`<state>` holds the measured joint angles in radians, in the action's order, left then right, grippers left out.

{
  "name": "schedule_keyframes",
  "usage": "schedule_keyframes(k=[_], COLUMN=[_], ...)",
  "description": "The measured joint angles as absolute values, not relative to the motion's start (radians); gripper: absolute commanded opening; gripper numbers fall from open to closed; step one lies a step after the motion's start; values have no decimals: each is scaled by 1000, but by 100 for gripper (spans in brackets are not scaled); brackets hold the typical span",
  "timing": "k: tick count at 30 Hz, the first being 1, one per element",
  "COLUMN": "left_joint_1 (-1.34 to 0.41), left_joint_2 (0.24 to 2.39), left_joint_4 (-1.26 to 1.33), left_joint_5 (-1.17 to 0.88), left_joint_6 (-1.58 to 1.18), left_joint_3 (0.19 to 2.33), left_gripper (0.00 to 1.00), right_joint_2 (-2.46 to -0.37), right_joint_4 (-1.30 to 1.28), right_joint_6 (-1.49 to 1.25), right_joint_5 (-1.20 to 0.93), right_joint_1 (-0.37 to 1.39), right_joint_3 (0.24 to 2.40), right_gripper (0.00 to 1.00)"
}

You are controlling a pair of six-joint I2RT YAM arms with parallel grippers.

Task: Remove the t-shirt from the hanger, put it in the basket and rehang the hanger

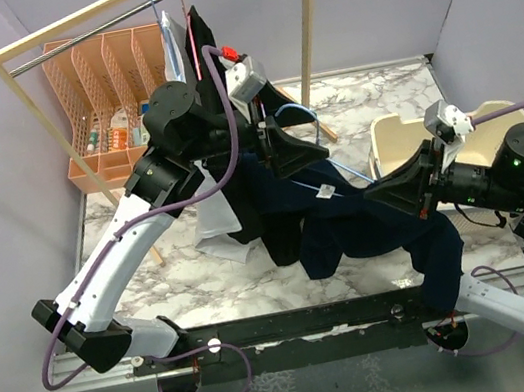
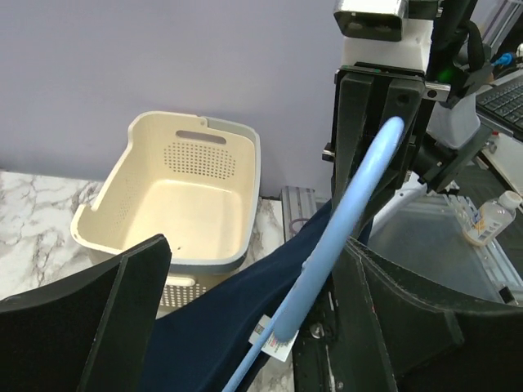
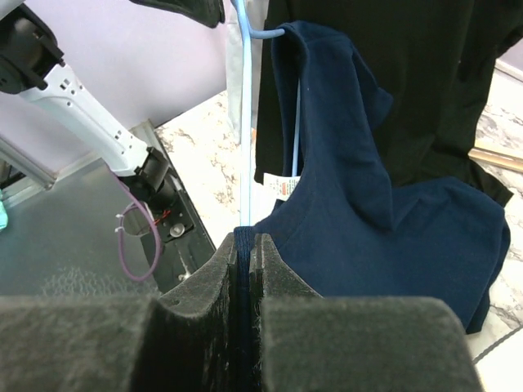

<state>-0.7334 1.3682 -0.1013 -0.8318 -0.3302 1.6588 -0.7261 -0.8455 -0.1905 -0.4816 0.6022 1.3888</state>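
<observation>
The navy t-shirt (image 1: 350,231) hangs stretched in the air between my two grippers, its white label showing. It is still threaded on the light blue hanger (image 1: 349,169). My left gripper (image 1: 296,149) is open. In the left wrist view the hanger (image 2: 351,204) runs between its wide-apart fingers, close against the right one, with the shirt (image 2: 221,327) below. My right gripper (image 1: 382,187) is shut on a fold of the shirt's edge (image 3: 245,241). The right wrist view shows the shirt (image 3: 392,220) and the thin hanger bar (image 3: 246,122) rising straight ahead.
A wooden clothes rack (image 1: 32,99) stands at the back with a black garment (image 1: 208,63) and a pale one (image 1: 173,49) on it. An orange crate (image 1: 102,92) sits at the back left. A cream laundry basket (image 1: 404,135) stands at the right and also shows in the left wrist view (image 2: 188,147).
</observation>
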Motion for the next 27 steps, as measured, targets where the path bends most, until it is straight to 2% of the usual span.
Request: schedule_keyframes(k=[3, 6, 8, 9, 12, 13, 16, 17, 18, 21, 27], left_joint_1=[-764, -791, -808, -815, -831, -834, -839, -842, -847, -851, -850], left_joint_2=[1369, 1370, 1372, 1374, 1379, 1379, 1377, 1376, 1376, 1376, 1354], left_joint_4=[-118, -116, -110, -107, -107, -113, -168, -185, -220, -318, -500], left_joint_5=[-813, -798, -799, -804, -826, -827, -813, -804, -784, -715, -578], left_joint_6=[-312, -304, -315, -323, -318, -323, -312, -302, -287, -242, -154], left_joint_3=[1657, 1650, 1643, 1642, 1642, 1644, 1673, 1682, 1698, 1755, 1857], left_gripper=[70, 39, 4, 0, 0, 0, 0, 0, 0, 0, 0], right_joint_2=[-725, -726, -727, -728, -731, -732, -733, -733, -732, -718, -630], right_joint_4=[-843, -831, -826, -826, -815, -821, -821, -817, -815, -814, -855], right_joint_6=[-192, -201, -207, -209, -208, -209, -211, -210, -208, -210, -205], right_joint_5=[-500, -524, -529, -529, -537, -535, -532, -519, -504, -455, -369], right_joint_1=[602, 602, 601, 599, 598, 596, 596, 596, 596, 597, 597], right_joint_3=[1380, 1363, 1354, 1348, 1341, 1341, 1340, 1340, 1340, 1340, 1325], right_gripper=[1, 1, 1, 1, 3, 10, 52, 63, 68, 74, 76])
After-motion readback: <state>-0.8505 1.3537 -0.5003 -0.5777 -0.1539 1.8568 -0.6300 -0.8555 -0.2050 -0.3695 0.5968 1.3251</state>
